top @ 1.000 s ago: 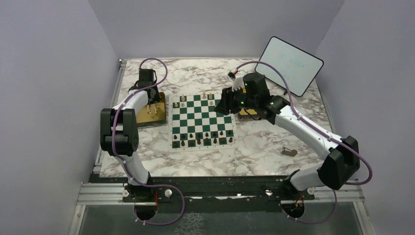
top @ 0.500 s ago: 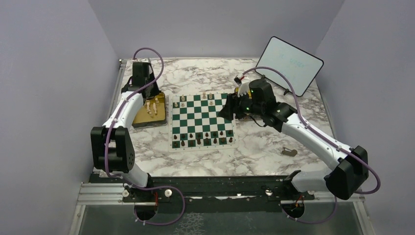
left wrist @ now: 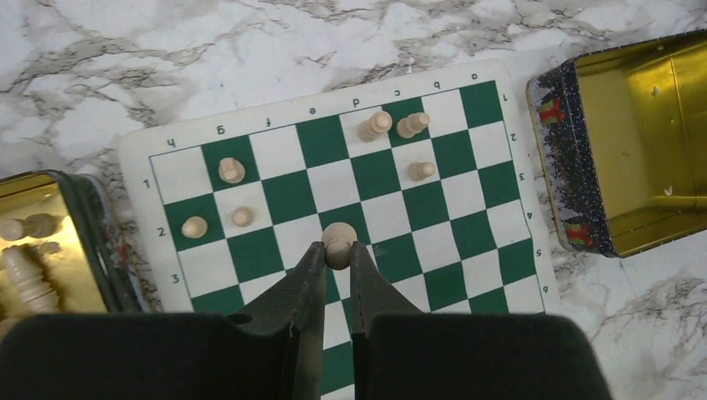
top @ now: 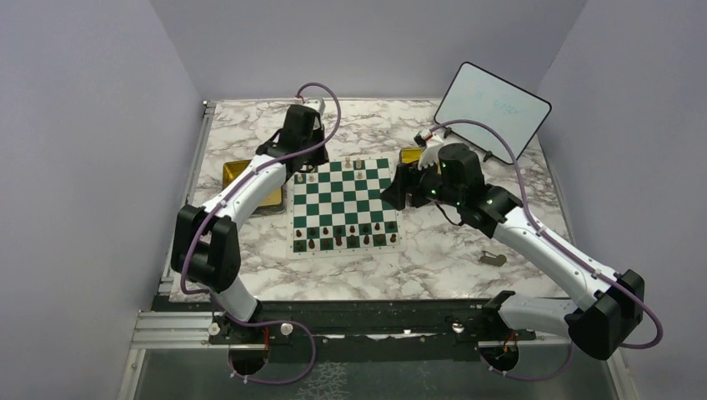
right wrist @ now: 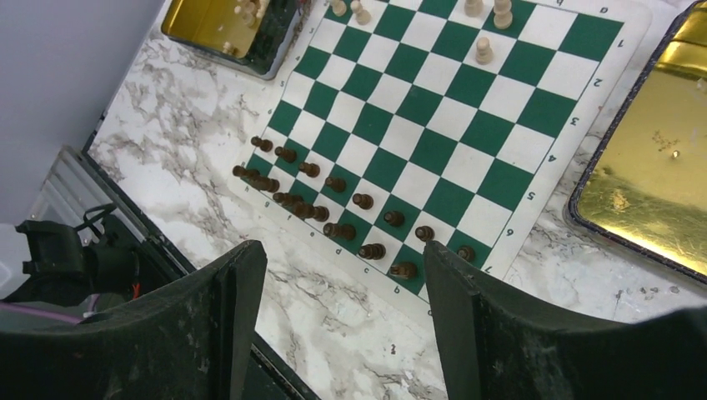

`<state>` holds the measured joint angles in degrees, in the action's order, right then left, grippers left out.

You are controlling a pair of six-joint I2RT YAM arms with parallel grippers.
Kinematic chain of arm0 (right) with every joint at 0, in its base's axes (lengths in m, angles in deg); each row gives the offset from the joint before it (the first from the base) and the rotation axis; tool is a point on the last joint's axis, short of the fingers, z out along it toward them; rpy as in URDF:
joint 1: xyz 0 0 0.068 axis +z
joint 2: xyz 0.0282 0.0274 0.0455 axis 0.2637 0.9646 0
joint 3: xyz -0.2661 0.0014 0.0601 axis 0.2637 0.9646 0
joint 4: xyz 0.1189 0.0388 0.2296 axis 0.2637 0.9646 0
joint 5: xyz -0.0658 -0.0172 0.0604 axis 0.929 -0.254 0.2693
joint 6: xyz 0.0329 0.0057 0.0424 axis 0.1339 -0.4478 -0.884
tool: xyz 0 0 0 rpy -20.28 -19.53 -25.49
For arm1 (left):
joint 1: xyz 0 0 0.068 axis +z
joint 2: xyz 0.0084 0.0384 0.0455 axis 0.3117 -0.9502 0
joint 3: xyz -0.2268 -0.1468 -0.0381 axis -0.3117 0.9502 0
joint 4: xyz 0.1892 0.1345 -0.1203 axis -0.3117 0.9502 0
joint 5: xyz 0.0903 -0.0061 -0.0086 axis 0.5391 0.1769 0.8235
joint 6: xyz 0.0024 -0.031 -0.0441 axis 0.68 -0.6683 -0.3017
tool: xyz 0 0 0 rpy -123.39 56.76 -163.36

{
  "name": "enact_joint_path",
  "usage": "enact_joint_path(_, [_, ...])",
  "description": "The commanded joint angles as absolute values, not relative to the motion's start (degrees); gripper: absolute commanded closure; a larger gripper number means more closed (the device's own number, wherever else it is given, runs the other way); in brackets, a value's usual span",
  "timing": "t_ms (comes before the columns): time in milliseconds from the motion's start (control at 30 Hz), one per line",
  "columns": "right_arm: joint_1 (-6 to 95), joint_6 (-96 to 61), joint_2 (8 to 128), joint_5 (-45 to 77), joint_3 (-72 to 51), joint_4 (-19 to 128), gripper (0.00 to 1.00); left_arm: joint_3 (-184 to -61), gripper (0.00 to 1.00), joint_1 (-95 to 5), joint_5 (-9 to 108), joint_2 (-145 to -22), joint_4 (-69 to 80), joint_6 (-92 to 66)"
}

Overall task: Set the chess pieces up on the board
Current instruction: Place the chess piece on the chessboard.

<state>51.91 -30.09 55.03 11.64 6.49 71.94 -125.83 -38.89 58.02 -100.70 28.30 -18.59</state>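
Only readable writing is on the board (left wrist: 288, 196) itself: the white border has letters a to h along the edge nearest the left gripper (left wrist: 337, 254), printed upside down from its wrist camera, plus row numbers 1 to 6 down the sides. The whiteboard (top: 493, 111) beyond the right arm has faint scribbles, too small to read. The board is a flat mat of green and white checks lying on the marble table (top: 433, 258), right under both grippers. The left gripper's fingers are pinched on a cream pawn (left wrist: 338, 237), round head poking out past the tips, over the middle files around row 3; can't tell if it touches the mat. Just ahead of those fingertips 6 cream pieces (left wrist: 375, 126) stand on rows 1 and 2, 3 off to each side. A gold tin (left wrist: 92, 242) with more cream pieces (left wrist: 25, 279) sits on the left of that view, another gold tin (left wrist: 554, 150) with a dark speckled wall on the right. The right gripper (right wrist: 342, 254) has its jaws spread wide with nothing between them, and the dark brown pieces (right wrist: 335, 183) stand in 2 rows ahead of the gap.
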Motion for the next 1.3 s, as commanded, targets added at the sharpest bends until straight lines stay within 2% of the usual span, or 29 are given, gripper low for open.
enact_joint_path(0, [51.59, -30.33, 51.81, 15.17, 6.95, 71.28, 0.25, -127.99, 0.88, -41.36, 60.91, -105.57, 24.4, -19.9])
enact_joint_path(567, [51.59, -29.71, 48.52, 18.71, 8.94, 72.2, 0.17, -133.21, 0.88, -47.58, 63.81, -121.24, 18.01, -20.48])
enact_joint_path(1267, [51.59, -28.34, 48.33, 20.67, 8.4, 72.86, 0.16, -134.25, 0.88, -47.78, 66.04, -125.01, 18.71, -19.71])
